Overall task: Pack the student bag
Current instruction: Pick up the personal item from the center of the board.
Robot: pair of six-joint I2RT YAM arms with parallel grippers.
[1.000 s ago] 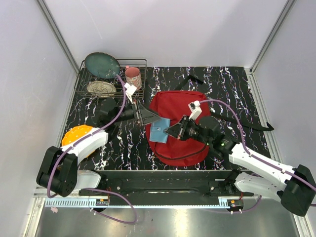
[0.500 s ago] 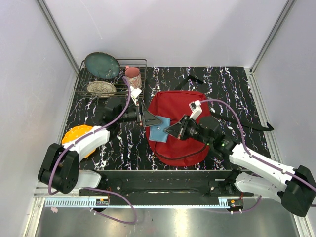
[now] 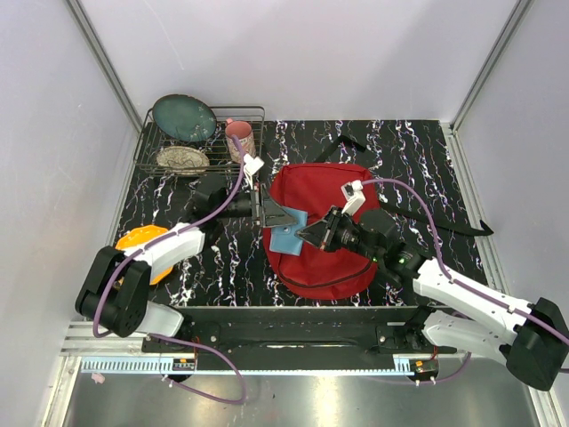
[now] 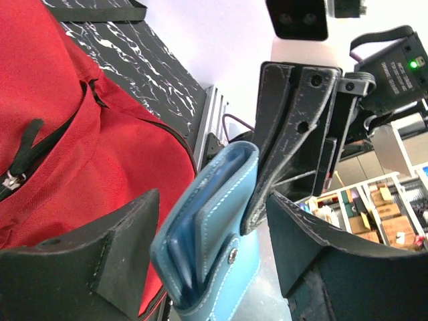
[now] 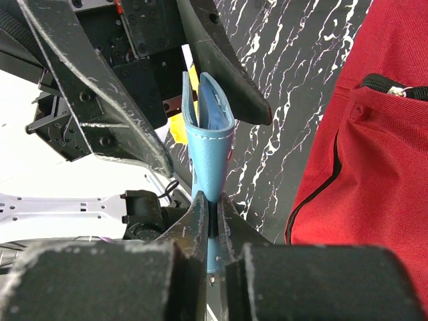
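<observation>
The student bag [image 3: 333, 191], a red backpack with black zippers, lies in the middle of the marbled table and also fills the left of the left wrist view [image 4: 80, 154] and the right of the right wrist view [image 5: 394, 134]. A blue leather wallet [image 3: 286, 238] hangs at the bag's left edge. My right gripper [image 5: 212, 204] is shut on the wallet's lower edge [image 5: 210, 140]. My left gripper [image 4: 210, 221] stands open with one jaw on each side of the wallet [image 4: 214, 234], a small gap showing on both sides. The right gripper's fingers [image 4: 287, 134] pinch the wallet between them.
A wire rack [image 3: 147, 142] at the back left holds a dark green plate [image 3: 183, 116], a beige dish [image 3: 182, 159] and a pink cup [image 3: 240, 138]. An orange object [image 3: 135, 240] lies by the left arm. Black straps [image 3: 453, 227] trail right of the bag.
My left gripper has moved right to straddle the wallet and its jaws have narrowed. The right gripper has kept the wallet almost still.
</observation>
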